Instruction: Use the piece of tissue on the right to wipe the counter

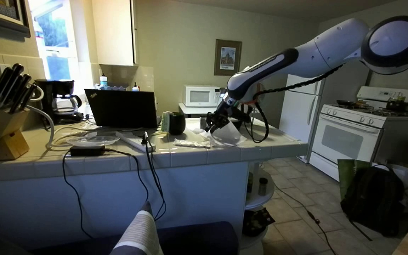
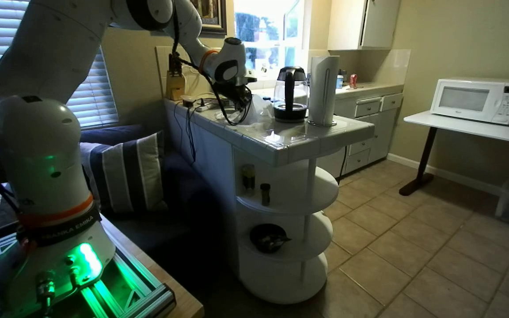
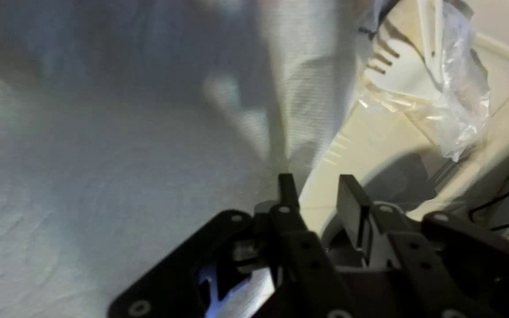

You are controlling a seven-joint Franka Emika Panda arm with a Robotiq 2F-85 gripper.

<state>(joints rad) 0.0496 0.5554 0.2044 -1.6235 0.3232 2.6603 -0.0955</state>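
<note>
- Jaws partway apart, counter (image 3: 369, 139) showing through the gap, nothing visibly gripped
- Piece of tissue (image 1: 228, 134) rising from the counter, just beside the jaws in both exterior views
- Wrapped white fork (image 3: 407, 75) near it

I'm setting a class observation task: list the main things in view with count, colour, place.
Long tiled countertop: 1, pale, in both exterior views
Thin rumpled paper tissue: 1, white, on or above countertop
Flat plastic cutlery packet: 1, clear and white, on countertop
Rectangular laptop: 1, black, on countertop
Slanted wooden knife block: 1, tan, on countertop
Drip coffee maker: 1, black, near knife block
Glass kettle: 1, clear and black, on countertop
Upright paper roll: 1, white, beside kettle
Boxy microwave: 1, white, on white table
Gas stove: 1, white, beyond countertop
Jointed arm: 1, mostly white, above countertop
Two-fingered end effector: 1, black, by tissue
</note>
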